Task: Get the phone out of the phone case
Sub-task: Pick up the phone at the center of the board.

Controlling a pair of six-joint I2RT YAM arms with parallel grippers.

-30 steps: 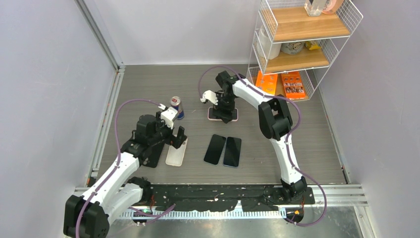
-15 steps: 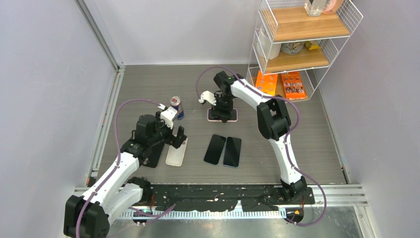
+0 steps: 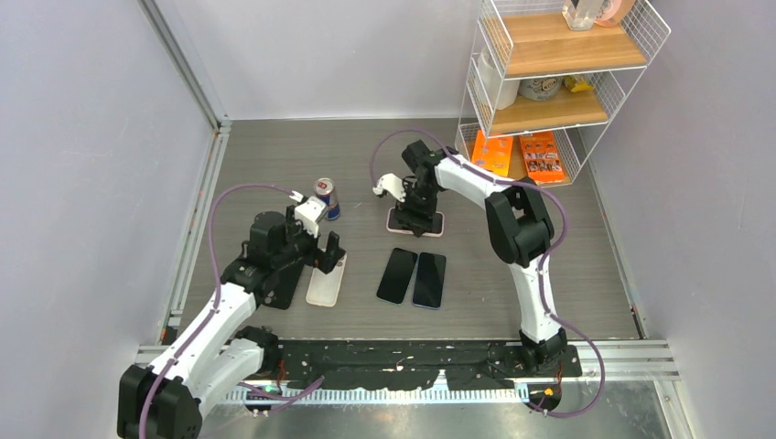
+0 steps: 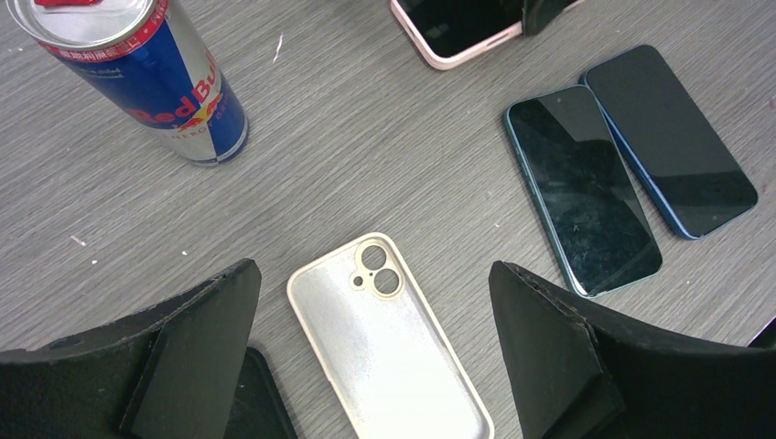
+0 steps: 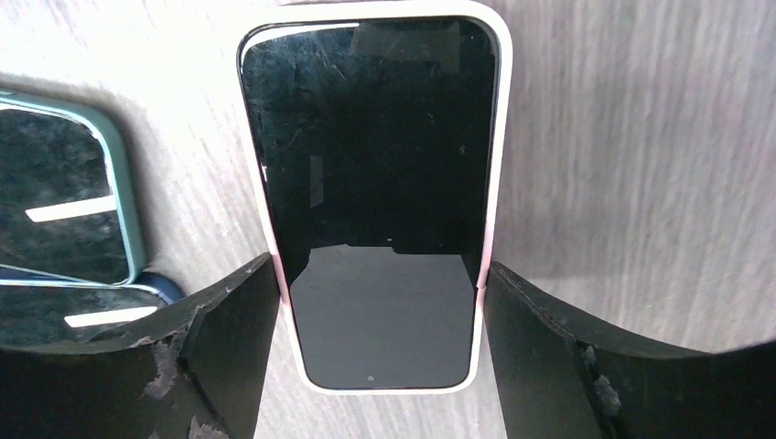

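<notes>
since a second ago: narrowing of the right jaws from wide to a medium gap, now pinched across the cased phone (image 5: 375, 137), one pad against each long edge of the pink case (image 5: 501, 137) as far as the wrist view shows. also a small slide of that phone across the tabletop (image 3: 274, 165) toward the near side, closer to the two bare phones (image 4: 586, 187) (image 4: 673, 137). likely means grip on the target made, extraction not yet begun: phone fully seated in the case, screen up, flat on the tabletop. left jaws: fully wide, holding nothing, touching nothing, hovering over the empty white case (image 4: 393, 357), with the can (image 4: 165, 82) near by.
</notes>
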